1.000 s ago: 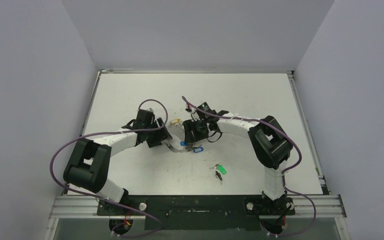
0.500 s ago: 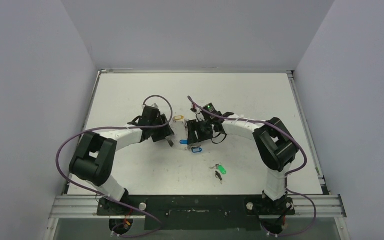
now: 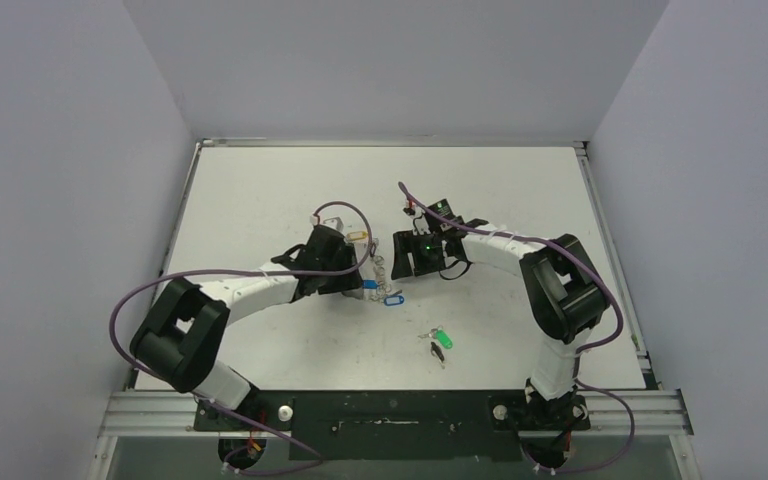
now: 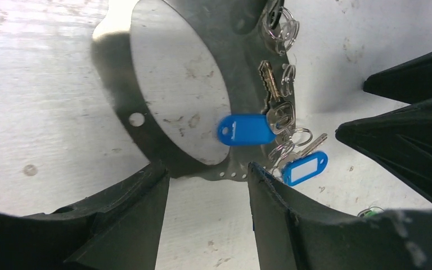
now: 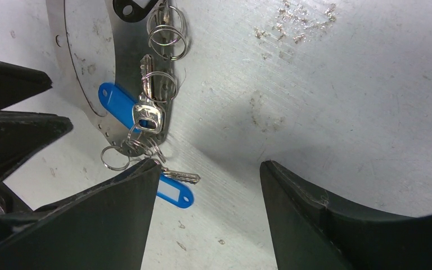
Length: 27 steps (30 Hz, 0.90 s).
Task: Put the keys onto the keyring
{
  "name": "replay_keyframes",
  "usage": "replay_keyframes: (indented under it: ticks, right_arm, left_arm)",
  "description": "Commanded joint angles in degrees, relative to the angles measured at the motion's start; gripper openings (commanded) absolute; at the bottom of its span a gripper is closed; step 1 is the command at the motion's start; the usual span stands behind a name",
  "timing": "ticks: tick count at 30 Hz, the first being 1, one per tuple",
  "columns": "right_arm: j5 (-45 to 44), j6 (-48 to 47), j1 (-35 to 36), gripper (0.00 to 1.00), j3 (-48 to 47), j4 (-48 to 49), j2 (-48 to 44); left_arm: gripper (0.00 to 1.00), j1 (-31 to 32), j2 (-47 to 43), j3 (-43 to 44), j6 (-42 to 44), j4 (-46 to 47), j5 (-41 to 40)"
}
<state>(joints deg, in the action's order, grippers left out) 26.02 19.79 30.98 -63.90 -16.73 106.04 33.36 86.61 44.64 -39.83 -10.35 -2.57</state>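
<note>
The keyring is a wide silvery metal band loop (image 4: 118, 84) lying flat on the table; it also shows in the right wrist view (image 5: 62, 62) and the top view (image 3: 380, 268). Small split rings (image 5: 167, 34) hang a metal key (image 4: 270, 84) and two blue-tagged keys on it, one solid blue (image 4: 246, 129), one with a white label (image 4: 305, 169). My left gripper (image 4: 207, 169) is open, its tips either side of the band's near edge. My right gripper (image 5: 211, 164) is open and empty over bare table beside the labelled blue tag (image 5: 174, 194). A green key (image 3: 442, 338) and a black key (image 3: 437, 350) lie loose nearer the bases.
A yellow tag (image 3: 357, 237) shows just behind my left wrist. The two grippers face each other closely across the keyring, my right fingers (image 4: 405, 129) showing in the left wrist view. Purple cables arc over both arms. The table is walled on three sides.
My left gripper has moved right and up to the keyring. My right gripper has shifted right and a little back. The blue tags have stayed about where they were.
</note>
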Motion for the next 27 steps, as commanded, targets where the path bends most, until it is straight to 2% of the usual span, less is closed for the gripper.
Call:
replay_keyframes:
  ticks: [1, 8, 18, 27]
  right_arm:
    - [0.35, -1.24, 0.39, 0.67, 1.19, -2.42, 1.05]
    - [-0.84, -1.89, 0.13, 0.68, 0.55, -2.93, 0.35]
    - [-1.98, -4.2, -1.75, 0.7, 0.35, -4.81, -1.46]
    - [-1.48, -4.53, -2.33, 0.71, 0.32, -5.55, -1.05]
  left_arm:
    - [0.52, 1.79, 3.34, -0.04, -1.13, 5.69, 0.49]
    - [0.52, 4.57, 7.2, 0.46, -2.22, 8.83, 2.28]
    - [0.52, 5.27, 6.92, 4.04, -0.2, 6.77, -1.26]
    - [0.52, 6.18, 10.93, 3.89, -4.0, 6.86, -0.41]
